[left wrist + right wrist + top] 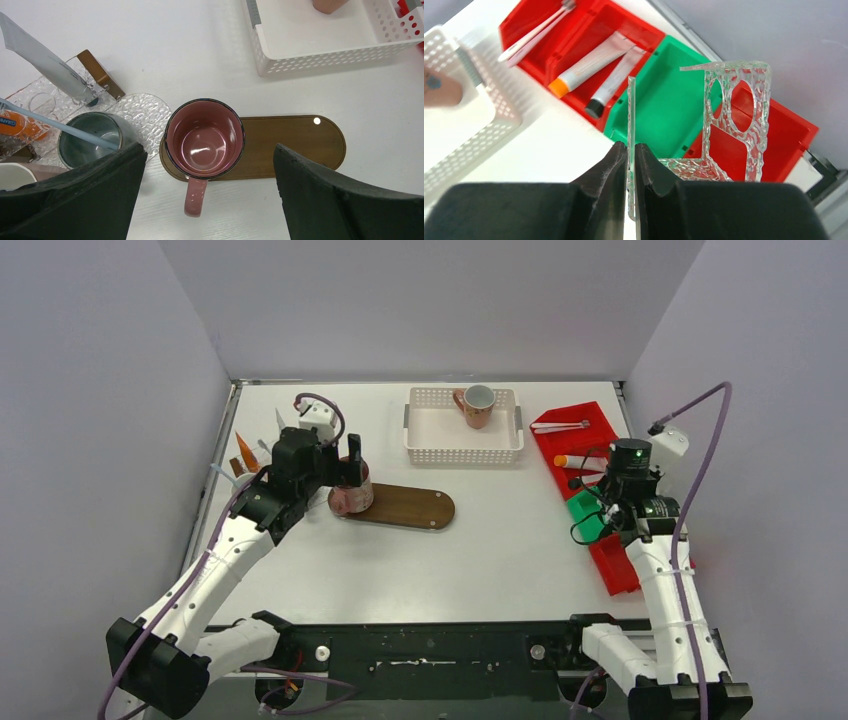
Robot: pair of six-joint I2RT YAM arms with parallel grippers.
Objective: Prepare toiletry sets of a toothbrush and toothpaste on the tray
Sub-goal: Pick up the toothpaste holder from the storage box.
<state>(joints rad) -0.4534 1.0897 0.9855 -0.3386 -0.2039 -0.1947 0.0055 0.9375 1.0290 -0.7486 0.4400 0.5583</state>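
Maroon mug (205,137) sits empty on the wooden tray (295,142), under the left fingers (95,192), which are wide apart. The right fingers (611,170) pinch a clear holder (734,110). Next, the mug likely needs a toothbrush (531,35) and tube (594,62).
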